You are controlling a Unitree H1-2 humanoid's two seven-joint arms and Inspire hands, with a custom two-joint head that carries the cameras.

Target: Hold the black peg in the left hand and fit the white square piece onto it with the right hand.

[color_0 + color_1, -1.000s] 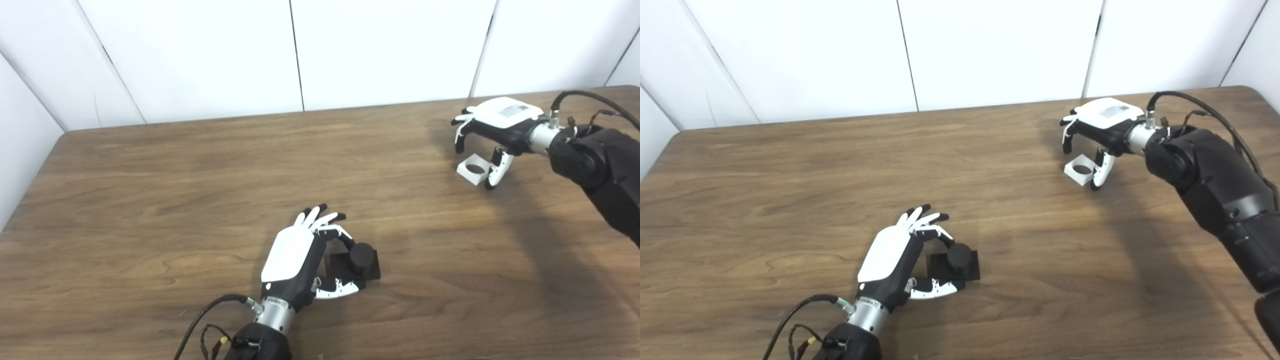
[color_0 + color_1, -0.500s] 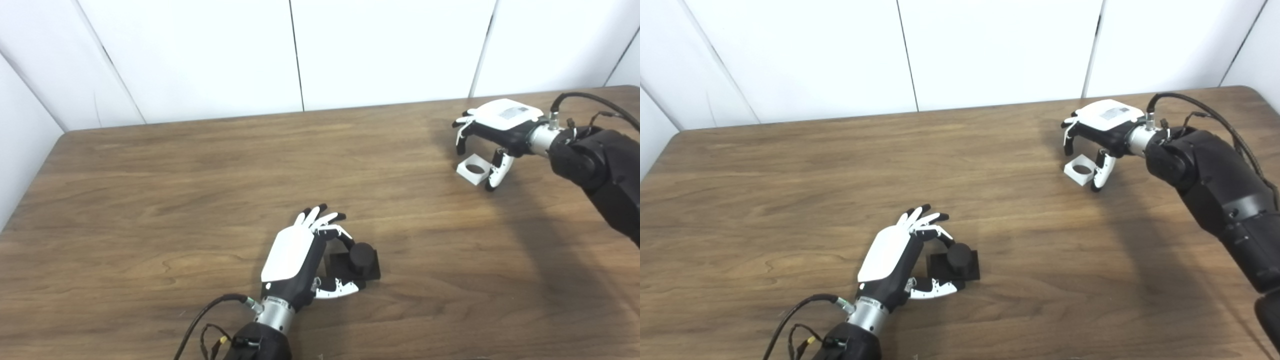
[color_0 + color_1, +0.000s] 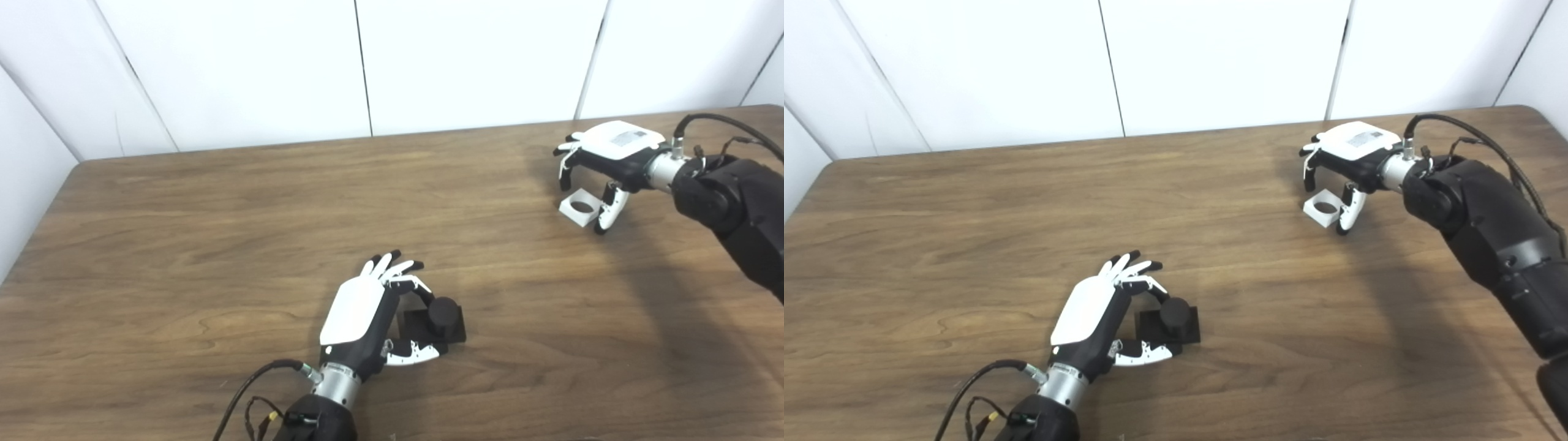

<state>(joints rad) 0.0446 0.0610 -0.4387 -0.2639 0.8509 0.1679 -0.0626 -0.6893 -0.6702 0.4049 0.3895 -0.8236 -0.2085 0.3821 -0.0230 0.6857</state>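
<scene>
The black peg [image 3: 443,313], a short cylinder on a square black base, rests on the wooden table [image 3: 184,245] near the front middle. My left hand [image 3: 358,309] lies beside it, one bent finger on the cylinder and the thumb against the base's near edge, the other fingers stretched out. The white square piece [image 3: 579,207], with a round hole, lies flat at the far right. My right hand [image 3: 606,153] hovers palm-down over it, open, fingers curled down past its far side and the thumb just to its right.
White wall panels [image 3: 367,61] stand behind the table's far edge. The right forearm [image 3: 735,208] crosses the table's right side. A cable [image 3: 251,386] trails from the left wrist at the front edge.
My right hand has shifted only very slightly over the white piece. The left hand and the peg have not moved.
</scene>
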